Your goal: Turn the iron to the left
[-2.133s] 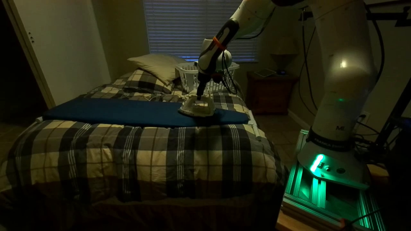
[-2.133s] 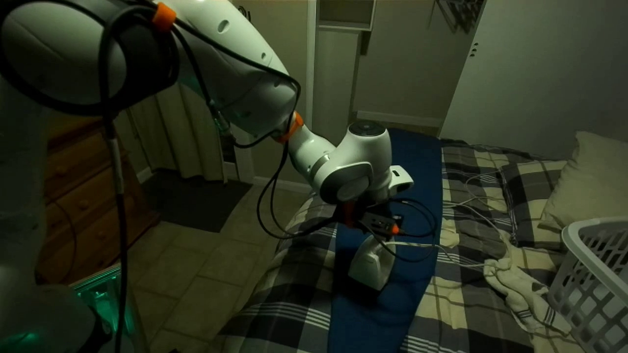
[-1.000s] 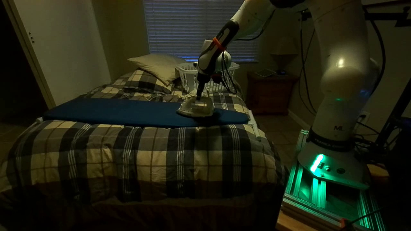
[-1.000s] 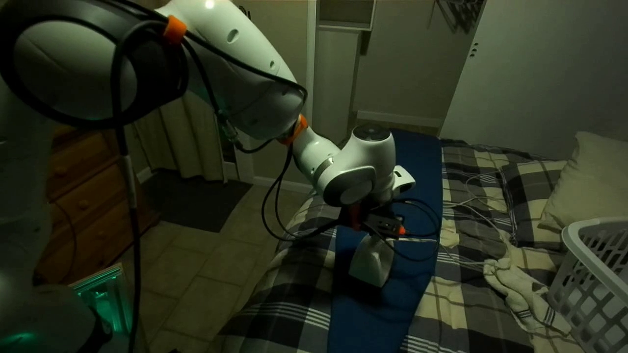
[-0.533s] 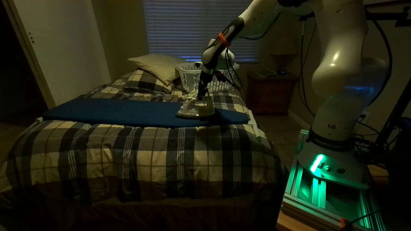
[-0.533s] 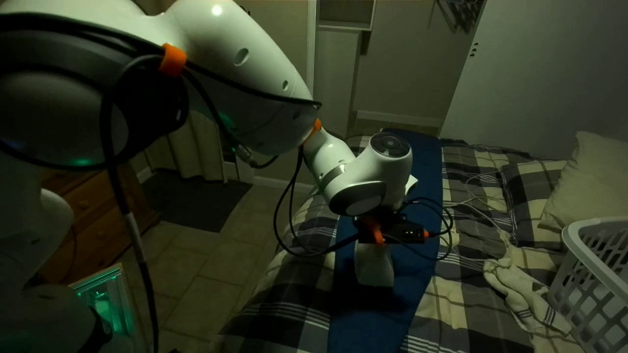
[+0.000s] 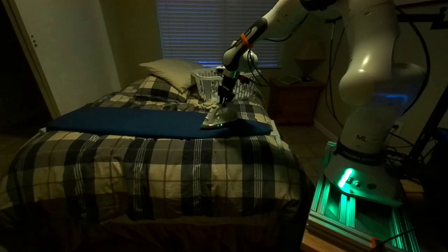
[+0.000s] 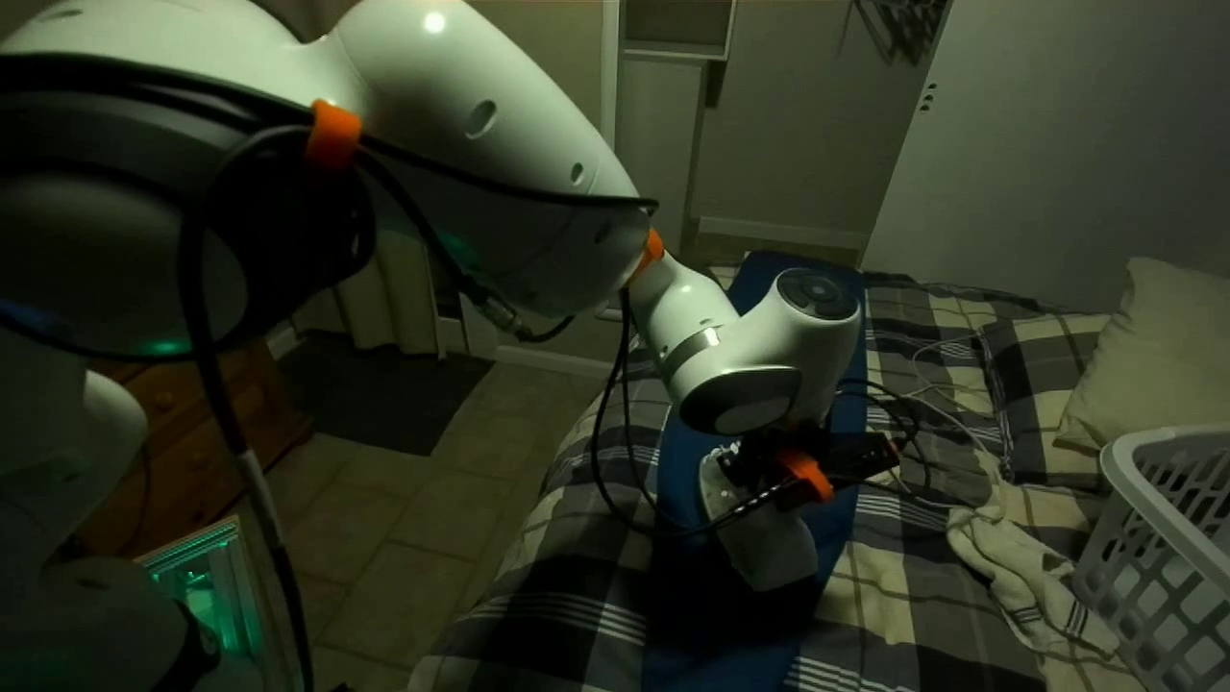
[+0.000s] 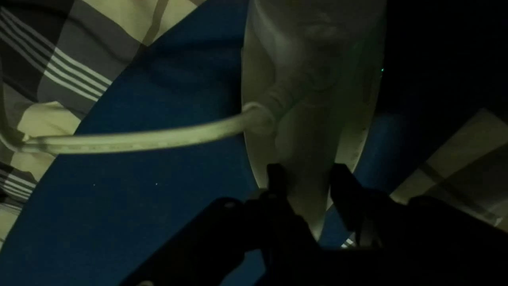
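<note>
The whitish-grey iron (image 7: 220,116) stands on the dark blue ironing board (image 7: 140,120), toward that board's right end in an exterior view. My gripper (image 9: 304,173) is shut on the iron's handle, with one dark finger on either side of it in the wrist view. The cord (image 9: 139,141) leaves the iron toward the left there. In an exterior view, the broad heel of the iron (image 8: 769,553) faces the camera and its narrower end points up and left, while the hand hides the handle. Whether the sole lies fully flat is too dark to tell.
A white laundry basket (image 7: 206,84) and a pillow (image 7: 175,71) sit on the plaid bed (image 7: 164,168) beyond the board. White socks (image 8: 1019,567) lie between board and basket. The iron's cord (image 8: 947,423) runs loosely over the bedspread. A nightstand (image 7: 295,101) stands beyond.
My hand has rotated with the iron in its grip. Seen from outside, the iron has swung from one heading to another and shifted slightly right; the upper arm has swung as well.
</note>
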Robot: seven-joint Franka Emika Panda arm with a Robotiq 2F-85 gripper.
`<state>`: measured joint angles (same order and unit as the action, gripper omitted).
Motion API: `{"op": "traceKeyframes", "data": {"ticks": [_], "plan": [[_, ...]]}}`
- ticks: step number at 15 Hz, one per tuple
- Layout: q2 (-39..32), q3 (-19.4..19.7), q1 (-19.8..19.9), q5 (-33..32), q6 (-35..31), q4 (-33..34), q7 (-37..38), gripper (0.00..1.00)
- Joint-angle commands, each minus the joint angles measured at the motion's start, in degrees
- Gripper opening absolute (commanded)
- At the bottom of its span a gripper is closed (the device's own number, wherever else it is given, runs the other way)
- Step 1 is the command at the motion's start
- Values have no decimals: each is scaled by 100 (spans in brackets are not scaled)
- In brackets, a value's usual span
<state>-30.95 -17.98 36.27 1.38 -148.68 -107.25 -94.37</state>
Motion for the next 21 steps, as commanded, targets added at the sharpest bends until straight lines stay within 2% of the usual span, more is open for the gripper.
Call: {"op": "traceKeyframes", "data": {"ticks": [1, 8, 9, 10, 13, 15, 18, 21], "plan": [[-57, 51, -167, 399, 18, 237, -1331, 10], [-82, -88, -140, 1121, 70, 330, -3998, 10], [-22, 47, -249, 1181, 62, 300, -3997, 60], [0, 141, -337, 1243, 106, 335, -4010, 62], [71, 406, -594, 1348, 193, 479, -3768, 82], [191, 912, -990, 1049, 153, 470, -3280, 96], [250, 1651, -1568, 604, 186, 530, -2407, 100], [188, 1898, -1825, 365, 552, 651, -1882, 100]]}}
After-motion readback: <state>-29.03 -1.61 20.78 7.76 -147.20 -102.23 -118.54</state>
